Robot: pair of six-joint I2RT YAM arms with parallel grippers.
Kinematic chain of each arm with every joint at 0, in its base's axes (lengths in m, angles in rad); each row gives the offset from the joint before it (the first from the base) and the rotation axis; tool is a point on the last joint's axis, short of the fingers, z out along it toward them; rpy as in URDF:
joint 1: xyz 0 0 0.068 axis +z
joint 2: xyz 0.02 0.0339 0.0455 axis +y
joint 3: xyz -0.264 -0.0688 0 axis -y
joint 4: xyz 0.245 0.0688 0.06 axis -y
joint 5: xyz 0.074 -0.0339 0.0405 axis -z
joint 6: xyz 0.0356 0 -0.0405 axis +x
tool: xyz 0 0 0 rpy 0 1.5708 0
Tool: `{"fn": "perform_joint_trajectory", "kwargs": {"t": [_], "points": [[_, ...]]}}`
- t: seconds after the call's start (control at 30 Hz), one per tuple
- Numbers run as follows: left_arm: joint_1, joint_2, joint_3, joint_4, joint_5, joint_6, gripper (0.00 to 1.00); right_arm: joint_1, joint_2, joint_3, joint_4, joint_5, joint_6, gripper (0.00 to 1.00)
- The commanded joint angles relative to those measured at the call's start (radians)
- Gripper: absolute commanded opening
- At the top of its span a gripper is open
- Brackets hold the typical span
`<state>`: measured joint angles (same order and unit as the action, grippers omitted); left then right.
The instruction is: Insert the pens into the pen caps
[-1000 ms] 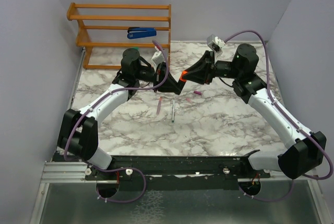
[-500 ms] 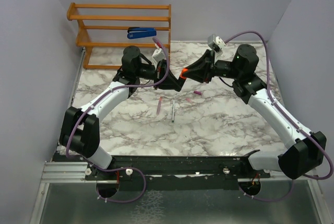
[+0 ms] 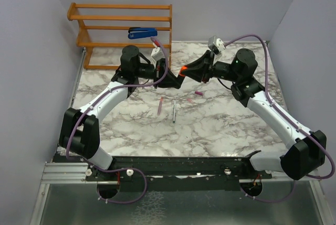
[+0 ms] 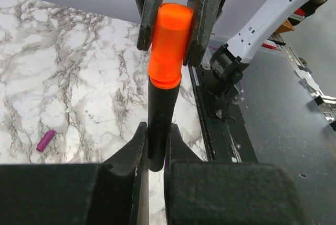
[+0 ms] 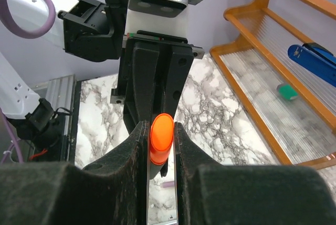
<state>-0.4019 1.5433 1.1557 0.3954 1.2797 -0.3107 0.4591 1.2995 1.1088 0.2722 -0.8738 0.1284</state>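
Gripping black marker point(image 4: 159, 122), left gripper point(image 4: 155, 146) clamped; right gripper point(image 5: 160, 146) clamped on orange cap point(image 5: 161, 138), cap seated over marker tip, midair above far table centre point(image 3: 210, 125).

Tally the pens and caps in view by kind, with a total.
Pens: 3, namely the black marker, pink pen, grey pen
Caps: 3, namely the orange cap, purple cap, pale pink cap
Total: 6. A third cap is visible.
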Motion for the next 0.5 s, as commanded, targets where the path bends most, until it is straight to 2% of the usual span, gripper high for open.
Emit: {"fn": "perform_joint_trajectory", "kwargs": {"t": [0.0,0.27,0.47], "points": [[0.066,-0.043,0.14,0.189,-0.119,-0.101,0.0,0.09,0.057,-0.072,-0.392,-0.244,-0.049,0.01],[0.124,-0.047,0.185,0.214,0.002,-0.152,0.0,0.091,0.088,-0.059,-0.474,-0.288,-0.101,0.01],[0.132,-0.055,0.186,0.242,-0.054,-0.16,0.0,0.099,0.088,-0.086,-0.421,-0.285,-0.066,0.01]]}}
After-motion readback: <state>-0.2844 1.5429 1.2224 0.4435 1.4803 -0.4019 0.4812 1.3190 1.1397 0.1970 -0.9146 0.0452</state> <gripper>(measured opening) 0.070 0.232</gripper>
